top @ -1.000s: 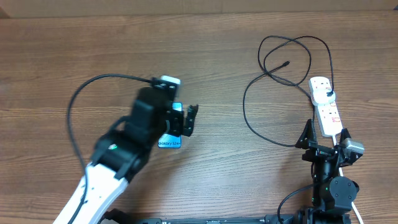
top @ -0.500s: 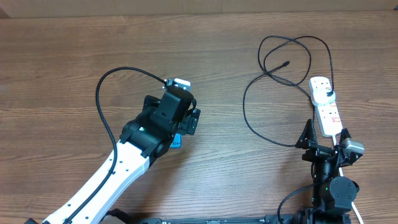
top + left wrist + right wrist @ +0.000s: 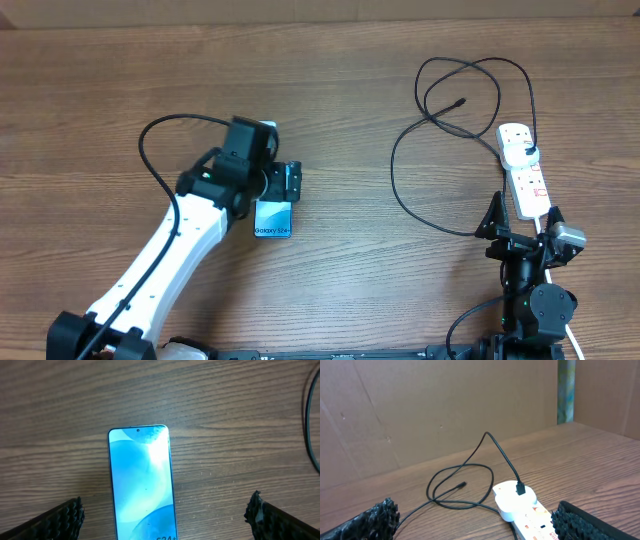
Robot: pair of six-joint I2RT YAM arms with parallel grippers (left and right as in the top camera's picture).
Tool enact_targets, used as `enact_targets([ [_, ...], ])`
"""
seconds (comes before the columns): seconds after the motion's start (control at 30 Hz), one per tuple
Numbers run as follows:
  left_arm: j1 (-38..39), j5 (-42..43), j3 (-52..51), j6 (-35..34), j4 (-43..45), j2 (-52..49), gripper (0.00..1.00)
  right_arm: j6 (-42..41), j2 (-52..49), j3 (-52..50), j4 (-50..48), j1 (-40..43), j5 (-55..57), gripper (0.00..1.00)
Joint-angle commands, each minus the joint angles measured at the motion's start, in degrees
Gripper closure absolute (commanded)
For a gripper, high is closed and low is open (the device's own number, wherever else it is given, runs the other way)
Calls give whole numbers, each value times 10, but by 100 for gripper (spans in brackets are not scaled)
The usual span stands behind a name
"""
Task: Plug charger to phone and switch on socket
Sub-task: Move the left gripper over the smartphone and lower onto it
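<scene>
The phone [image 3: 272, 220] lies flat, screen up, left of the table's middle. My left gripper [image 3: 273, 190] hovers over its upper half, open. In the left wrist view the phone [image 3: 142, 485] lies between the widely spread fingers of the left gripper [image 3: 167, 525], touching neither. The white socket [image 3: 525, 172] lies at the right with the charger's black plug [image 3: 532, 150] in its white adapter. The charger cable [image 3: 400, 190] loops to the left, and its free tip [image 3: 460, 102] rests on the wood. My right gripper [image 3: 522, 212] stands open at the socket's near end. The right wrist view shows the socket [image 3: 532, 517] and cable tip [image 3: 462, 484] ahead of the right gripper [image 3: 480, 525].
A brown cardboard wall [image 3: 445, 405] closes off the far side of the wooden table [image 3: 400, 290]. The left arm's own black cable [image 3: 150, 150] arcs above the table to the left of the phone.
The left arm has swung left and turned, so its gripper now sits squarely over the phone's upper half and more of the screen shows. The right arm, socket and charger have not moved.
</scene>
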State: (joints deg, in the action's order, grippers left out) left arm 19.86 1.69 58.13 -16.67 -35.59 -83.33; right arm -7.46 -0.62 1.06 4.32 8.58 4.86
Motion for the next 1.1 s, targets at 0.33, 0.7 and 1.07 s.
enact_targets([
  [0.33, -3, -24, 15, -44, 1, -120, 0, 3, 5, -6, -2, -2, 1, 0],
  [0.7, -3, -36, 15, -43, 15, -158, 0, 3, 5, -6, -2, -2, 1, 0],
  [1.07, -3, -33, 15, -43, 30, -223, 0, 3, 5, -6, -2, -2, 1, 0],
])
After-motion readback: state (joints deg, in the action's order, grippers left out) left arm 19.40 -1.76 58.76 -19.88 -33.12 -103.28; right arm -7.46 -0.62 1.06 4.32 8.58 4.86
